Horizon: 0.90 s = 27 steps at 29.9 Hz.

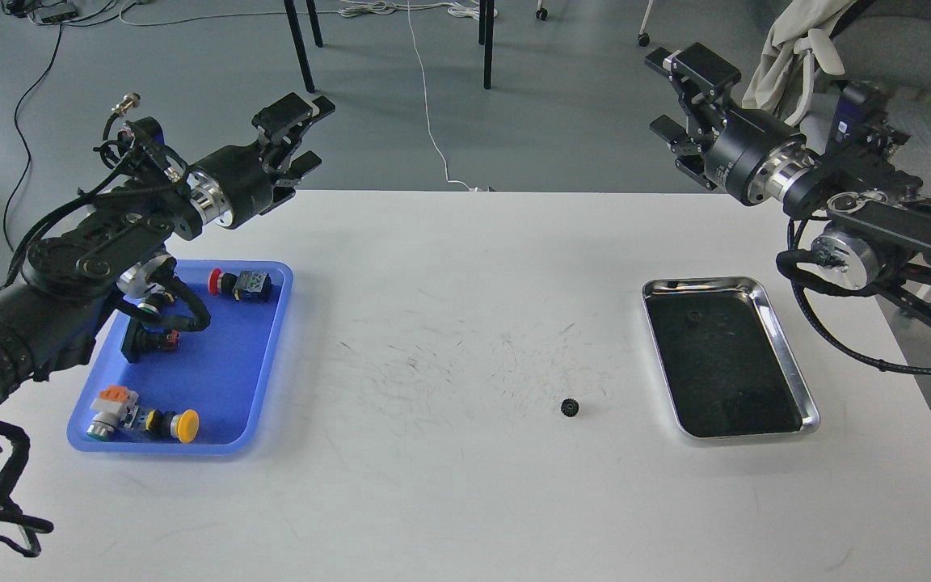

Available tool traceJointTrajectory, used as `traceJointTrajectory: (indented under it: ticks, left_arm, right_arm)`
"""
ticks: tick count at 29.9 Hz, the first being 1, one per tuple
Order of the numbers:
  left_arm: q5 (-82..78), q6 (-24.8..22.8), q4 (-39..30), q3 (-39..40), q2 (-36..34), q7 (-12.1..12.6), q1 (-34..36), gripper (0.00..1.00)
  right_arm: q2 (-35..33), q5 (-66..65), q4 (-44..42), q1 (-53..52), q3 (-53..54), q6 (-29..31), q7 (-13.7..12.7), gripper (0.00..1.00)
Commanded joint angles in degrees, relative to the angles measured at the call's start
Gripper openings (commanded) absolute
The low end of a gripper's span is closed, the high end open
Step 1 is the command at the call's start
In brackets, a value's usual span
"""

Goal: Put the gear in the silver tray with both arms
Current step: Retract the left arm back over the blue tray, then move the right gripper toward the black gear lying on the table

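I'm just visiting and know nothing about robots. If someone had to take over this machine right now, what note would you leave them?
Left gripper: raised above the table's far left corner, fingers apart, holding nothing.
Right gripper: raised beyond the far right of the table, fingers apart, holding nothing.
Gear: small and black, lying on the white table, just left of the silver tray, not touching it.
Silver tray: on the right side; nothing visible in it.
Blue tray: on the left, holding push-button switches; not part of this job.
Done: nothing yet.
Left: pick up the gear and set it in the silver tray.
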State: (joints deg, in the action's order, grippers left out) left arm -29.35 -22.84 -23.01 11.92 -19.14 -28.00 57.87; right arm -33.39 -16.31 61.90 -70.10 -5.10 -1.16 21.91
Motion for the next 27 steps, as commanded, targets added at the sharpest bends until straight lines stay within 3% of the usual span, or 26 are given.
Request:
traceJointTrajectory:
  ticks: [1, 9, 11, 17, 21, 23, 27]
  left_arm:
    - [4.8, -3.3, 2.4, 0.2, -0.7, 0.0, -0.6, 0.98]
    - [20.6, -5.2, 6.4, 4.3, -1.8, 0.0, -2.1, 0.98]
    - [22.8, -5.2, 6.9, 5.9, -2.0, 1.5, -2.1, 0.98]
    - [26.0, -5.2, 8.2, 9.3, -1.9, 3.1, -3.1, 0.98]
    - [27.3, -5.2, 8.7, 11.0, -1.5, 7.1, -4.2, 0.98]
    - [27.9, -5.2, 9.3, 11.5, -1.4, 7.7, -4.3, 0.98]
    - [30.0, -5.2, 10.4, 13.8, -0.7, 9.2, -4.8, 0.98]
  right_arm:
    - [0.4, -3.6, 2.3, -3.7, -6.4, 0.0, 0.2, 0.96]
    - [3.9, -16.7, 4.0, -10.0, -16.3, 0.1, 0.5, 0.96]
    - [4.3, -21.5, 5.4, -10.9, -17.6, 0.3, 0.6, 0.96]
    - [5.5, -37.0, 8.2, -13.7, -22.0, 0.9, 0.6, 0.96]
    - [7.1, -44.6, 8.9, -17.4, -26.4, 2.4, 0.7, 0.96]
    - [8.5, -45.5, 8.9, -19.3, -29.3, 3.4, 0.9, 0.96]
    - [10.1, -47.8, 8.9, -22.9, -33.9, 4.9, 3.0, 0.96]
